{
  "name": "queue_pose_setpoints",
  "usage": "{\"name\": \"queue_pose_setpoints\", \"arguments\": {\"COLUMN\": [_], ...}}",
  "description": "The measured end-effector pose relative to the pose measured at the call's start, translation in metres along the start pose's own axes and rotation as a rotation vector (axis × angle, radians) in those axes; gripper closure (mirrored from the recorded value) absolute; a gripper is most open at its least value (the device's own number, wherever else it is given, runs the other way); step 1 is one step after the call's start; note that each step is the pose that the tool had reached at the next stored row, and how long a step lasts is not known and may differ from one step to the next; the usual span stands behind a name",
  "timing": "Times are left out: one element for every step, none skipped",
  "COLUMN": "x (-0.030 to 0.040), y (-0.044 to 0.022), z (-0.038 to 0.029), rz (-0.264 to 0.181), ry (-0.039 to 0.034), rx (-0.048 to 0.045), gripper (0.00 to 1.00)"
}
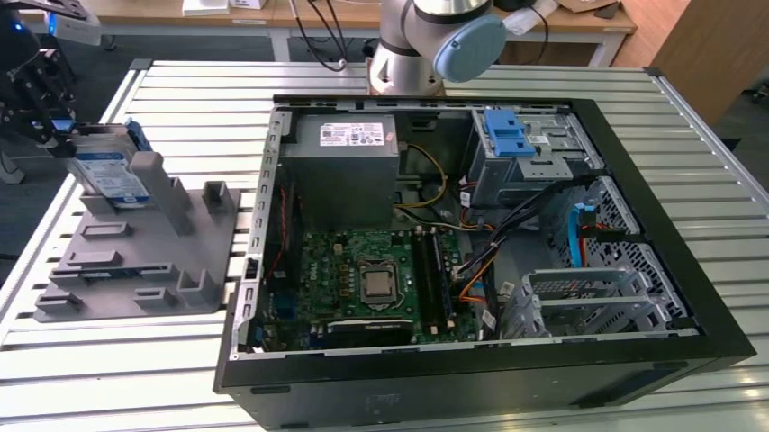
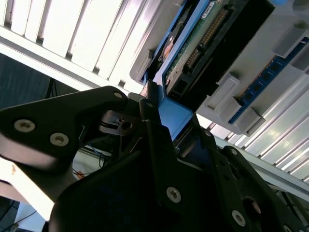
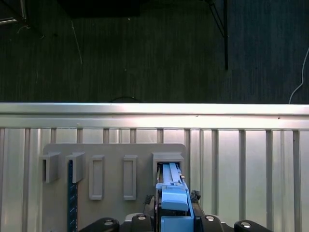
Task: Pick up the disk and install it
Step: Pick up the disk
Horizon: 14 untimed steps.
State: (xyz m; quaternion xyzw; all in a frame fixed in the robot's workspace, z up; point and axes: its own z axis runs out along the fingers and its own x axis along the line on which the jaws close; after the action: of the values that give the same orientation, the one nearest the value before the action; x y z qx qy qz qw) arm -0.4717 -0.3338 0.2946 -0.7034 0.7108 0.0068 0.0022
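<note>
The disk (image 1: 101, 174) stands on edge between the upright posts of the grey fixture plate (image 1: 132, 261), at the exterior view's left. Its blue-and-white label faces the exterior camera and its blue bracket runs along the top edge. My gripper (image 1: 53, 131) sits at the disk's upper end, shut on the bracket. In the second wrist view the disk (image 2: 203, 41) shows its green circuit board, and the blue bracket end is pinched by the gripper (image 2: 170, 121). In the first wrist view the disk (image 3: 170, 181) still sits in the plate's slot, with the gripper (image 3: 175, 218) around it.
An open computer case (image 1: 673, 297) lies on the slatted metal table (image 1: 193, 99), with a grey power supply (image 1: 342, 162), a motherboard (image 1: 373, 274) and a drive cage with a blue bracket (image 1: 520, 137). The arm's base (image 1: 415, 45) stands behind the case. The table edge (image 3: 154, 110) lies just beyond the fixture.
</note>
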Motion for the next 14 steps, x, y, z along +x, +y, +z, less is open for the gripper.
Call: {"name": "queue_pose_setpoints", "arguments": {"x": [0.0,0.0,0.0,0.0,-0.0001,-0.0001,-0.0001,-0.0001,-0.0001,-0.0001,-0.0001,-0.0001,-0.0001,-0.0001], "y": [0.0,0.0,0.0,0.0,0.0,0.0,0.0,0.0,0.0001,0.0001,0.0001,0.0001,0.0,0.0001], "z": [-0.0009,-0.0017,-0.0027,-0.0038,-0.0048,-0.0058,-0.0067,-0.0076,-0.0084,-0.0092,-0.0099,-0.0103,-0.0105,-0.0112], "rz": [0.0,0.0,0.0,0.0,0.0,0.0,0.0,0.0,0.0,0.0,0.0,0.0,0.0,0.0], "ry": [0.0,-0.0001,0.0,0.0001,0.0,0.0,0.0,0.0,0.0,0.0,0.0,0.0,-0.0001,0.0], "rx": [-0.0001,0.0001,-0.0001,-0.0002,-0.0002,-0.0001,-0.0001,-0.0001,-0.0001,-0.0001,-0.0002,-0.0002,0.0001,-0.0002], "gripper": [0.64,0.64,0.64,0.64,0.64,0.64,0.64,0.64,0.64,0.64,0.64,0.64,0.64,0.64]}}
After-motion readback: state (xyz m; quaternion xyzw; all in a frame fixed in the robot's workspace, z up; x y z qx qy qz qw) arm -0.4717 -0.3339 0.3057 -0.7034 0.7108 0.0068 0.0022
